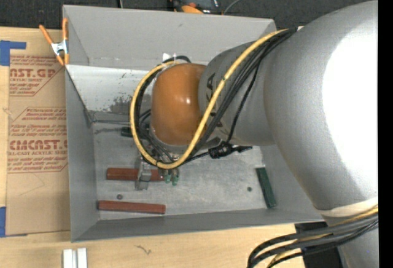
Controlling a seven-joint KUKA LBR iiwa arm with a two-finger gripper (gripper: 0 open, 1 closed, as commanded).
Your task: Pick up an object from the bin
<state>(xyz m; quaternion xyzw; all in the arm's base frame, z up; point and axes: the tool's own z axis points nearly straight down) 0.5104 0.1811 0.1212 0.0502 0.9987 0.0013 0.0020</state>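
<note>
"So, how far along is the pick?"

"Partway, it seems. The arm (307, 101) reaches in over the bin (184, 33) and bends steeply down, its orange cover (175, 107) facing up. The claw (145, 177) sits low, at or just above the bin's floor. Nothing has been lifted."

"Does the claw hold anything?"

"That cannot be told: cables crowd round it, so whether it is open or shut is unclear. A short red-brown bar (121, 173) lies right at it, showing on both sides, perhaps touching. That looks the likely pick. A longer red-brown bar (131, 206) lies near, toward the front wall. A dark green stick (266, 187) lies well apart on the view's right. A small green bit (174, 178) lies just right of the claw. Closing and lifting are left."
</note>
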